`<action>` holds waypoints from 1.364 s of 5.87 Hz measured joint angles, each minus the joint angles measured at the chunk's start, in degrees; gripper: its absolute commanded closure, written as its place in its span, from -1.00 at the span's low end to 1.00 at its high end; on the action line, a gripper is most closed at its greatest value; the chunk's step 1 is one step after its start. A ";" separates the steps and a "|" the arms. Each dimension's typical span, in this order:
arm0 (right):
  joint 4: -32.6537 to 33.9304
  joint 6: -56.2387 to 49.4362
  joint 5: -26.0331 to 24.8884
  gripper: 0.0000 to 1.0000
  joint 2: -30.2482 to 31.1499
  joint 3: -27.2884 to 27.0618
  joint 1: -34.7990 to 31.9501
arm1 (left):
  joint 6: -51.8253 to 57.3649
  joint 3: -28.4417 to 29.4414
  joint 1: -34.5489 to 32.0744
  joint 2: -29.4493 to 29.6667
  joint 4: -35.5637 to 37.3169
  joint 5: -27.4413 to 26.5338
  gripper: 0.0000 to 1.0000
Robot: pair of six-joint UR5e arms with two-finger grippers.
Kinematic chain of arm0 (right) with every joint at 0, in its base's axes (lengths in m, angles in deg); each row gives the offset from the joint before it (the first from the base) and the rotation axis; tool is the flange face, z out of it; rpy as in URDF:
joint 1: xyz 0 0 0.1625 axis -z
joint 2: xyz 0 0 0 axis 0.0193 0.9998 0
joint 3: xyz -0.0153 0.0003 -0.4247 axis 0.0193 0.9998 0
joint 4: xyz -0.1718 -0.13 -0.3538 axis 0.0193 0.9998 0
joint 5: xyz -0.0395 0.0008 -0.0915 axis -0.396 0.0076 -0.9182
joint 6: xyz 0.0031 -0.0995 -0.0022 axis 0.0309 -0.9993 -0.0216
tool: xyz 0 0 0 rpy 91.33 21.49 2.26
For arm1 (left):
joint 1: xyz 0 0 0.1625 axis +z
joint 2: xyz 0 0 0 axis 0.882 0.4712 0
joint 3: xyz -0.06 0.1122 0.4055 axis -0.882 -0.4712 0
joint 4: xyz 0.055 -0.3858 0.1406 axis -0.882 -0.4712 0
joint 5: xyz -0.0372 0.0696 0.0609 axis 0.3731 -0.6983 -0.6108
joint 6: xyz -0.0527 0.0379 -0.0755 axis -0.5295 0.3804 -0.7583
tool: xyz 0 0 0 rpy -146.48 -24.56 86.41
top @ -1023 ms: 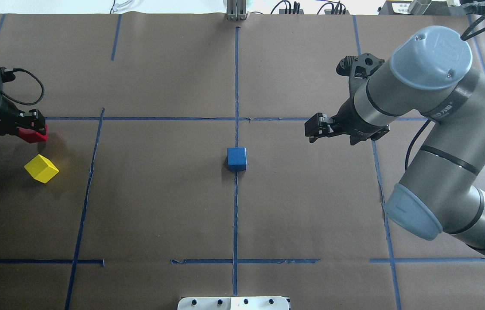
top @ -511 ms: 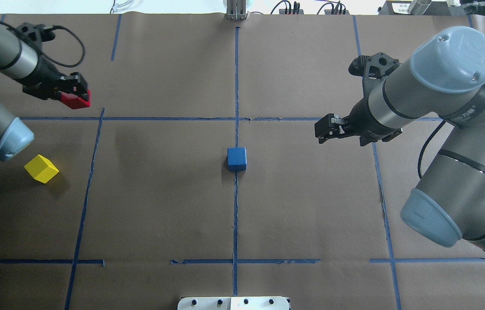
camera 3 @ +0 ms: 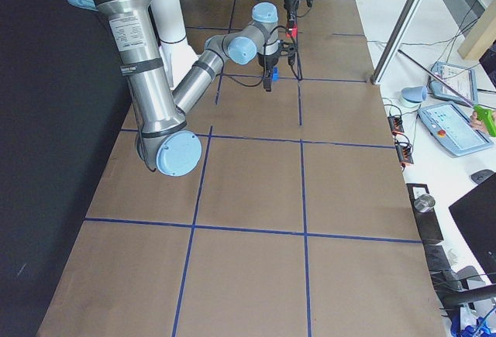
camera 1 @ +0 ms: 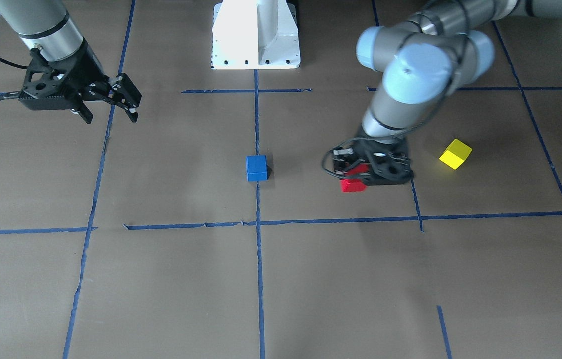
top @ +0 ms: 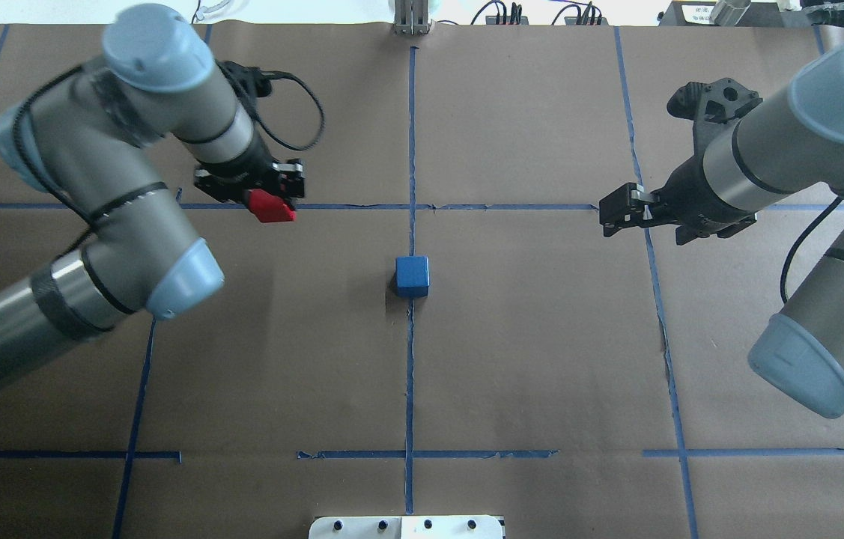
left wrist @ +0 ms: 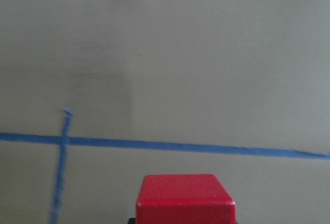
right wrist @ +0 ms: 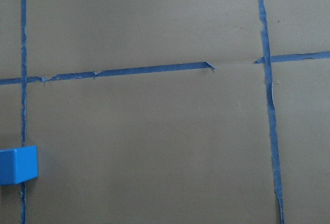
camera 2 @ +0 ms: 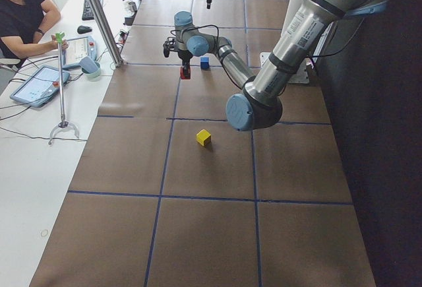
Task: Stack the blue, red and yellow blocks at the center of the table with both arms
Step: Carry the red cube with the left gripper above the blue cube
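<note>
The blue block (top: 412, 276) sits on the table's centre tape line; it also shows in the front view (camera 1: 256, 168) and at the left edge of the right wrist view (right wrist: 18, 165). My left gripper (top: 272, 198) is shut on the red block (top: 269, 206) and holds it above the table, left of and a little beyond the blue block. The red block fills the bottom of the left wrist view (left wrist: 184, 198). The yellow block (camera 1: 456, 153) lies on the table on my left side; my left arm hides it in the overhead view. My right gripper (top: 609, 218) is open and empty, far right of the blue block.
Blue tape lines (top: 412, 150) divide the brown paper table into squares. The white robot base (camera 1: 256, 35) stands at the near edge. An operator (camera 2: 20, 10) and tablets sit at a side table beyond the far edge.
My left arm has carried the red block from the far left, to the right, toward the centre. My right gripper has drawn back to the right, still open. The blue block has not moved.
</note>
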 measured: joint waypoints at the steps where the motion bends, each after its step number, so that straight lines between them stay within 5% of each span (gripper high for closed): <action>1: -0.10 -0.34 0.61 -1.00 1.33 -0.04 -0.94 | -2.45 2.91 4.87 4.67 0.51 -3.70 0.87; 4: -1.55 -4.75 1.21 -1.00 5.17 0.14 -2.98 | -5.56 13.42 9.92 15.26 0.53 -8.72 0.84; 8: -1.97 -5.03 1.19 -1.00 5.27 0.34 -3.04 | -6.43 14.22 11.56 15.99 0.84 -10.90 0.79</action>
